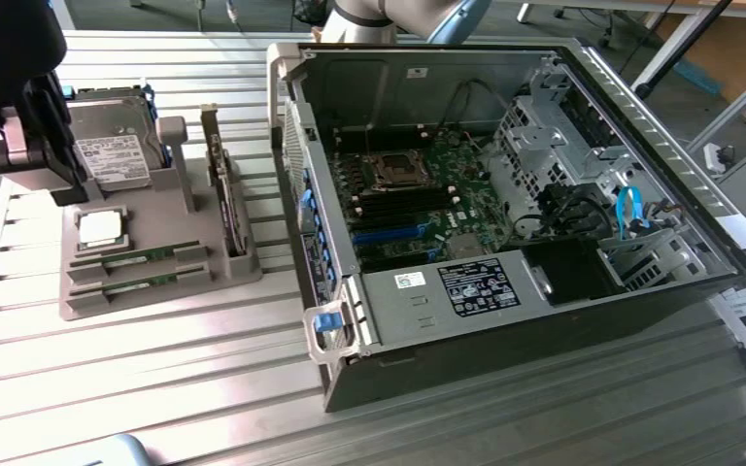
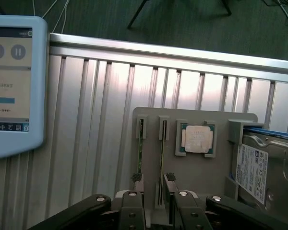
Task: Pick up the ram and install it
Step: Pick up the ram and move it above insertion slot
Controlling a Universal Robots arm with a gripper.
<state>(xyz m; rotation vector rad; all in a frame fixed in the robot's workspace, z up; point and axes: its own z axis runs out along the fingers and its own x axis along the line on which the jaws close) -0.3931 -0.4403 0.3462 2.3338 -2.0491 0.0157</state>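
I see the gripper (image 2: 153,178) with its fingers partly open, clamping nothing, hovering over the tray (image 2: 221,122). The ram (image 2: 162,143) stands on edge in its slot, between the fingertips and beside the CPU (image 2: 197,138). The tray sits at the exterior view's left, next to the open case (image 1: 387,78).

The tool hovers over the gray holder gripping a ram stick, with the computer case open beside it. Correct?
Not quite. The tool is open and grips nothing; the wrist view shows one ram stick and the second ram stick both seated in the gray holder. It does hover over the holder, the computer case open beside it.
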